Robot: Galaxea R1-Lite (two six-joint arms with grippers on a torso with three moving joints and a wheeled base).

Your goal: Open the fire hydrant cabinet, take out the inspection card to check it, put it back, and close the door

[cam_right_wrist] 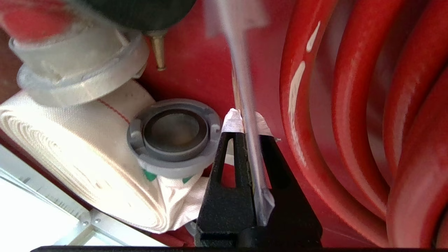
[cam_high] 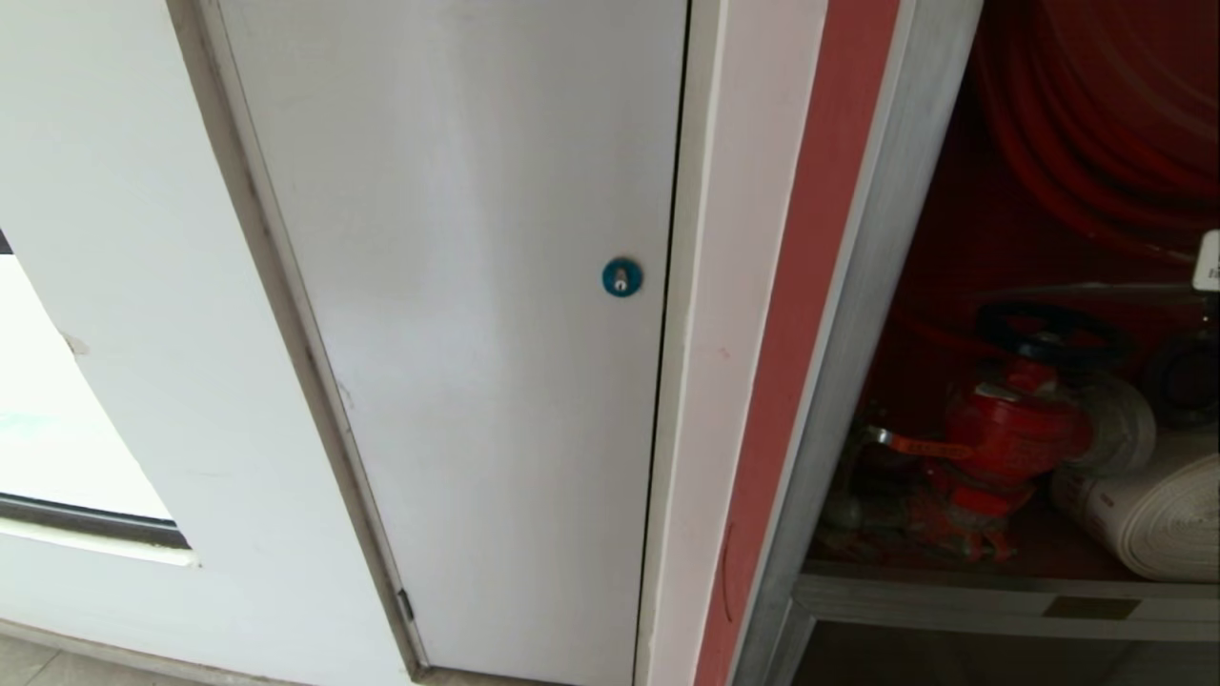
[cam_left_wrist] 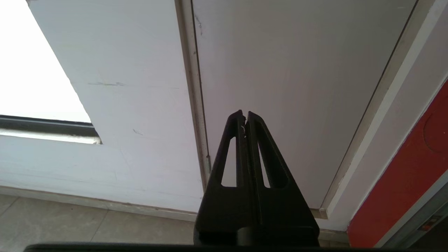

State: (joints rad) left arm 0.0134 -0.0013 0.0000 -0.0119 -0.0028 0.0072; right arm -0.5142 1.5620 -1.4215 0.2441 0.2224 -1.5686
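The fire hydrant cabinet [cam_high: 863, 314] stands open at the right, with a brushed aluminium frame and red lining. Inside are the red coiled hose [cam_right_wrist: 353, 105], a red hydrant valve [cam_high: 1010, 429] and a white rolled hose [cam_right_wrist: 70, 147]. My right gripper [cam_right_wrist: 248, 134] is inside the cabinet, next to the coiled hose. It is shut on the inspection card [cam_right_wrist: 245, 87], a thin clear-sleeved sheet seen edge-on. My left gripper [cam_left_wrist: 244, 113] is shut and empty, parked low before the white panel. A crossbar with a brass plate [cam_high: 1091, 607] runs below; whether it belongs to the door I cannot tell.
A plain white door [cam_high: 477, 333] with a blue round lock [cam_high: 621, 277] fills the middle, with a red wall strip [cam_high: 810, 286] to its right. A grey hose coupling [cam_right_wrist: 173, 134] lies close beside my right fingers. A window opening [cam_high: 57, 429] is at the left, above the floor tiles [cam_left_wrist: 70, 227].
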